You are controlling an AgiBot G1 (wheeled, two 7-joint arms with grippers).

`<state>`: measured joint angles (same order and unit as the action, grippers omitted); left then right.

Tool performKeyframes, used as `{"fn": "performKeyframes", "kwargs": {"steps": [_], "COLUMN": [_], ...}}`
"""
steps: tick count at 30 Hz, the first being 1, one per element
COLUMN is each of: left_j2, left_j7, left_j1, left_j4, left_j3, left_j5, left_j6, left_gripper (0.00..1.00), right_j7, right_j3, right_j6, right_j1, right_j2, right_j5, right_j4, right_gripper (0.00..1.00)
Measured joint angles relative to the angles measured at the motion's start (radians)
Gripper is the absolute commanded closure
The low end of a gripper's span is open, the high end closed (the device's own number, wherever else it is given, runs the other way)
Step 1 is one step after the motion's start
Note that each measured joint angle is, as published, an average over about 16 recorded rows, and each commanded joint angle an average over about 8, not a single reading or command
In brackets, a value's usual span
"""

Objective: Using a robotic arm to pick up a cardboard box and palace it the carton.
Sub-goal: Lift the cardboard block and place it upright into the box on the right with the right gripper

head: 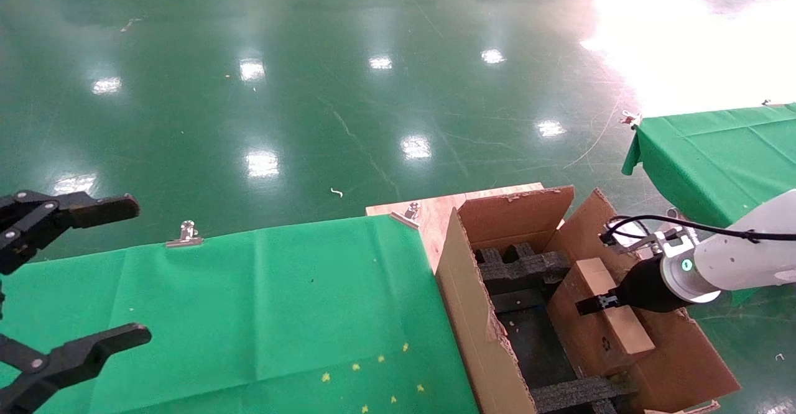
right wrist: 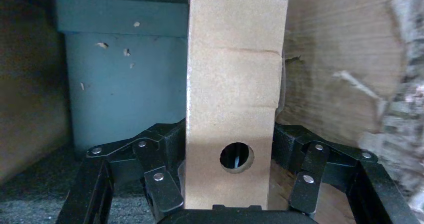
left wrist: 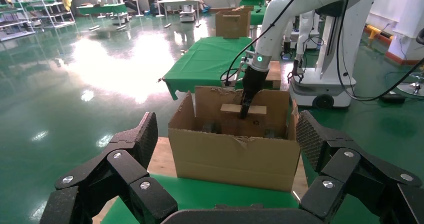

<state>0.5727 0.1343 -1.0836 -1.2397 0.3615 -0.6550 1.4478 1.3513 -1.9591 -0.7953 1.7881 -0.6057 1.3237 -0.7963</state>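
Observation:
The cardboard box stands on edge inside the carton, close against its right-hand wall, beside the black foam inserts. My right gripper, on the white arm, is shut on the box's top edge. In the right wrist view the box fills the gap between the black fingers, with a round hole in its face. The left wrist view shows the carton from the side, with the box rising inside it. My left gripper hangs open at the far left, holding nothing.
The carton sits on a wooden board at the end of a table with a green cloth, held by metal clips. A second green-covered table stands at the right. Shiny green floor lies beyond.

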Motion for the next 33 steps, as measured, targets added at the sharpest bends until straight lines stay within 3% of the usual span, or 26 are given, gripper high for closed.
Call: {"fn": "performKeyframes", "kwargs": {"steps": [12,14,20,22,33], "left_j2": [0.000,0.000,0.000,0.000,0.000], "left_j7": [0.000,0.000,0.000,0.000,0.000], "left_j1": [0.000,0.000,0.000,0.000,0.000], "left_j4": [0.000,0.000,0.000,0.000,0.000], "left_j3": [0.000,0.000,0.000,0.000,0.000], "left_j5": [0.000,0.000,0.000,0.000,0.000], "left_j6": [0.000,0.000,0.000,0.000,0.000], "left_gripper": [0.00,0.00,0.00,0.00,0.00], "right_j7": [-0.066,-0.074,-0.089,-0.091,-0.092], "right_j3": [0.009,0.011,0.014,0.015,0.015], "right_j6": [-0.014,-0.017,-0.022,-0.023,-0.026], "right_j1": [-0.069,-0.076,-0.087,-0.088,-0.085], "right_j2": [-0.063,-0.070,-0.083,-0.085,-0.084], "right_j5": [-0.049,-0.054,-0.064,-0.065,-0.064], "right_j4": [0.109,0.121,0.144,0.148,0.147], "right_gripper": [1.00,0.90,0.15,0.00,0.00]}}
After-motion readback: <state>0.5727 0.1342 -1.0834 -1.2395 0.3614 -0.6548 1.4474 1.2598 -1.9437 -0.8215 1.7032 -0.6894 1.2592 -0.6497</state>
